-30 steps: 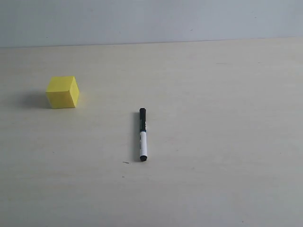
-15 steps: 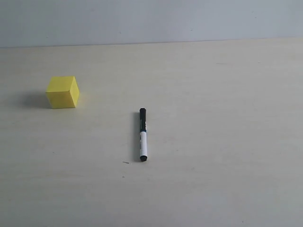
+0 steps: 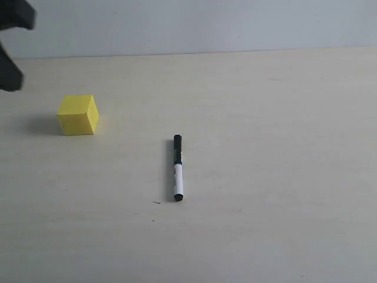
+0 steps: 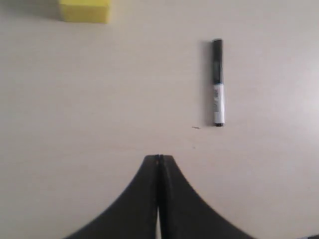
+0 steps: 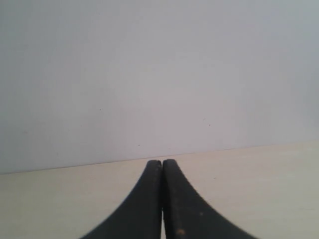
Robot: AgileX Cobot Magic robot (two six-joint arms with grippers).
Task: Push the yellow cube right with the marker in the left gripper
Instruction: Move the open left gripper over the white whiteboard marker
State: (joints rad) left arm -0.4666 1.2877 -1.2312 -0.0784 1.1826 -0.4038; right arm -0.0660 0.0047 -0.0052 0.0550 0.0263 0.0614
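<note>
Shut tight and empty, the black two-fingered left pincer (image 4: 158, 160) hung above the pale, wood-toned bench (image 3: 283, 177), jaws pressed together with nothing between them. The slim marker (image 3: 178, 168), with a black cap half and a white printed barrel, lay flat near the middle of the bench. Its cap pointed toward the far edge, and it was well apart from that pincer. The small, matte, bright yellow cube (image 3: 78, 115) sat toward the far left of the bench, well apart from the marker and untouched.

The likeliest trouble lay in the pickup. Closed jaws lowered onto the round barrel would probably knock it rolling instead of taking it. A grip near one end could let the marker swivel once it met the cube. A push off the cube's centre would likely turn it rather than slide it right.

In the exterior view the left arm was only a dark, blurred shape over the far left of the bench, its form unreadable. The left wrist view cut the cube off, showing only part of it. The barrel's print was too small to read. The black right pincer (image 5: 162, 162), also closed and empty, faced a plain grey wall (image 5: 159, 74) and did not appear in the exterior view.
</note>
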